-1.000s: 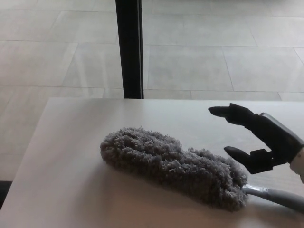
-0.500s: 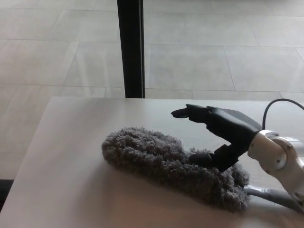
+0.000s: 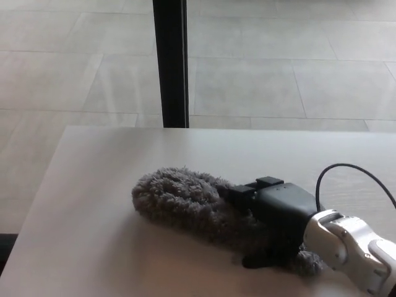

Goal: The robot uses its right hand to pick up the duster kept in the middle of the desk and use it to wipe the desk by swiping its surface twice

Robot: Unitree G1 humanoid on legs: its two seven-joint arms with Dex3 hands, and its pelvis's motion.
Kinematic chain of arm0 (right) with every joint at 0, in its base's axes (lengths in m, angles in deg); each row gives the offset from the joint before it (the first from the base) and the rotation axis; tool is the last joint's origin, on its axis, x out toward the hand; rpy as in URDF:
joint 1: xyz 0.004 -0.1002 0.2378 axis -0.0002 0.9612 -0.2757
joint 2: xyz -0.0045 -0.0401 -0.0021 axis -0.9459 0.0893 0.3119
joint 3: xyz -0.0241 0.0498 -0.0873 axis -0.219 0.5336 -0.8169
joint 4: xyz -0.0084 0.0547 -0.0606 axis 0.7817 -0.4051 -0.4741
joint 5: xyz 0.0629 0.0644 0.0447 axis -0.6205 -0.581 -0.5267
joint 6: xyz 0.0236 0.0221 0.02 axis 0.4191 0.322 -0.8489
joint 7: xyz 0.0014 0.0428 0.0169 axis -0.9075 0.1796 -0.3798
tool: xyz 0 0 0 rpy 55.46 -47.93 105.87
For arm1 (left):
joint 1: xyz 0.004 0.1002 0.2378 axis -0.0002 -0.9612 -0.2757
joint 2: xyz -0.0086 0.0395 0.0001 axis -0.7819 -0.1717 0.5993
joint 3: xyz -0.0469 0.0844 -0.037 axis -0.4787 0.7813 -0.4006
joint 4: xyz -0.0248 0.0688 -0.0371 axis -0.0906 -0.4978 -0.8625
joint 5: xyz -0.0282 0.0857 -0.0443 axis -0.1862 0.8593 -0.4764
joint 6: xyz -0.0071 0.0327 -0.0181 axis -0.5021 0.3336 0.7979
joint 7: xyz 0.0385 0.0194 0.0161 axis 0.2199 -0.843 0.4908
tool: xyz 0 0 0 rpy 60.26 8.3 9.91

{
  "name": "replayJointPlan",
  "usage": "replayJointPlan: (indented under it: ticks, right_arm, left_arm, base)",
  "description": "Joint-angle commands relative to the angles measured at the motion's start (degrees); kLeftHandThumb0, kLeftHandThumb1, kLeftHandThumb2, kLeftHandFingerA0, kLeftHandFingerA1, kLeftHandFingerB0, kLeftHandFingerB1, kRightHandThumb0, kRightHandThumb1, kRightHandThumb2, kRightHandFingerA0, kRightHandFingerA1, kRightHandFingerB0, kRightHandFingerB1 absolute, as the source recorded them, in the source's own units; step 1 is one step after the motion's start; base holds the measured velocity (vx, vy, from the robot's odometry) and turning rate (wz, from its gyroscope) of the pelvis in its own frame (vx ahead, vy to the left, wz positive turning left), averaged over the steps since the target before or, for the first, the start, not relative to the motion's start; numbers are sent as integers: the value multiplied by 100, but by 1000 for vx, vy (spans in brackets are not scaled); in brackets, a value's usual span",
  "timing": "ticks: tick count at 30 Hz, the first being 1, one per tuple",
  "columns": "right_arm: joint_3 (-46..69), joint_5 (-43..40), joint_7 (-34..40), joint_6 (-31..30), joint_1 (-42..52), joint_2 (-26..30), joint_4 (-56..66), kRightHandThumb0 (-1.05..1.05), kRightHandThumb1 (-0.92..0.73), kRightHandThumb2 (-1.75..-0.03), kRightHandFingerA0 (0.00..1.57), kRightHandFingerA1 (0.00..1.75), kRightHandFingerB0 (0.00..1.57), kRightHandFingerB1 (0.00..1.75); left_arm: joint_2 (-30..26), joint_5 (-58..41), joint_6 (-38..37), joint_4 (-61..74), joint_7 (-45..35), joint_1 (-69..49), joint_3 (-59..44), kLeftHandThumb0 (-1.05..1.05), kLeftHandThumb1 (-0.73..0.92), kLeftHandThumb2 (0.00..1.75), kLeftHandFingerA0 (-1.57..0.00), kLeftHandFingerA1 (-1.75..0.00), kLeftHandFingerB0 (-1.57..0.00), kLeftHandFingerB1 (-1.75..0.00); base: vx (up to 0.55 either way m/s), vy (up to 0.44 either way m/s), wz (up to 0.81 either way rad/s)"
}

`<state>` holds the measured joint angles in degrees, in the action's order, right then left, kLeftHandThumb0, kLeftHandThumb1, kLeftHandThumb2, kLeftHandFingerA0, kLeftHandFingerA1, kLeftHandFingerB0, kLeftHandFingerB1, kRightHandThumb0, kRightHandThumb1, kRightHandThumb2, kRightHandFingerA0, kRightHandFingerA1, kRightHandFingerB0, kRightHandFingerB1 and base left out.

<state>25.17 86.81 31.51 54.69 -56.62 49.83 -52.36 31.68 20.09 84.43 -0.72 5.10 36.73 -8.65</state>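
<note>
I see my right hand (image 3: 272, 213) pressed down on the right half of the grey fluffy duster (image 3: 185, 201), fingers curled into the fluff around it. The duster lies across the middle of the pale desk (image 3: 93, 185), its left end free

grey fluffy duster (image 3: 179, 198), black robot hand (image 3: 278, 213), pale desk (image 3: 93, 247).
</note>
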Motion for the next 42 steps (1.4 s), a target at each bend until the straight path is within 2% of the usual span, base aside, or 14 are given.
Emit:
replayJointPlan:
  ticks: [1,3,4,7,8,9,18,20,23,26,32,33,34,42]
  right_arm:
    - [-190,807,1170,180,521,193,-749,-40,-82,-65,24,57,25,34]
    - [-163,790,1411,497,549,249,-923,-38,-84,-64,44,99,31,37]
    - [-193,841,1570,683,553,301,-1037,-36,-84,-69,69,142,40,44]
    - [-276,1043,2148,1028,603,426,-1140,-26,-76,-74,87,166,56,50]
    - [-301,1109,2384,1157,601,438,-1202,-26,-76,-76,90,169,63,53]
    - [-323,1157,2513,1223,609,459,-1206,-27,-75,-77,83,173,68,54]
    - [-635,1469,3306,1900,554,609,-1509,-28,-69,-91,86,170,78,84]
    - [-860,1918,4257,1701,512,629,-1565,-41,-77,-82,93,171,72,127]
    - [-655,1530,3857,1861,593,630,-1560,-39,-76,-84,94,175,66,131]
    - [-639,1494,3730,1917,627,696,-1539,-37,-73,-81,93,173,70,121]
    - [-689,1550,3988,2190,679,641,-1852,-31,-68,-91,96,173,72,126]
    - [-788,1683,3867,2089,668,684,-1816,-28,-66,-96,94,175,71,136]
    - [-757,1596,3656,2096,705,686,-1819,-25,-61,-101,91,174,72,143]
    - [-672,1462,3171,2021,524,757,-2088,-24,-61,-103,82,169,73,150]
  left_arm:
    - [24,-35,-179,-35,-122,47,24,-95,86,57,-25,-131,-16,-121]
    - [40,-25,-172,-53,-91,63,29,-101,68,109,-50,-106,-33,-94]
    - [40,-23,-181,-46,-124,60,35,-97,84,59,-25,-131,-16,-121]
    - [58,-34,-176,-54,-124,93,26,-100,68,109,-49,-105,-32,-94]
    - [64,-41,-192,-28,-152,87,27,-92,88,56,-24,-133,-15,-123]
    - [70,-54,-193,-24,-167,80,15,-99,66,108,-48,-105,-32,-94]
    - [100,-80,-233,-7,-236,67,-10,-97,87,58,-24,-134,-17,-125]
    - [104,-97,-276,59,-303,54,-12,-99,69,111,-50,-108,-35,-97]
    - [108,-147,-245,61,-345,92,-57,-99,90,59,-24,-135,-18,-128]
    - [110,-143,-254,56,-357,101,-56,-103,73,115,-51,-109,-37,-100]
    - [126,-196,-308,35,-426,131,-85,-99,72,115,-50,-107,-33,-96]
    - [128,-178,-324,53,-392,129,-63,-100,91,65,-26,-130,-20,-123]
    - [147,-208,-340,101,-422,111,-75,-97,73,115,-50,-106,-34,-95]
    - [137,-267,-301,119,-454,148,-118,-100,76,117,-52,-108,-33,-95]
  base:
    - [0,0,0]
    - [0,0,0]
    - [0,0,0]
    - [0,0,0]
    - [0,0,0]
    - [0,0,0]
    - [0,0,0]
    - [0,0,0]
    - [0,0,0]
    - [0,0,0]
    - [0,0,0]
    - [0,0,0]
    - [0,0,0]
    - [0,0,0]
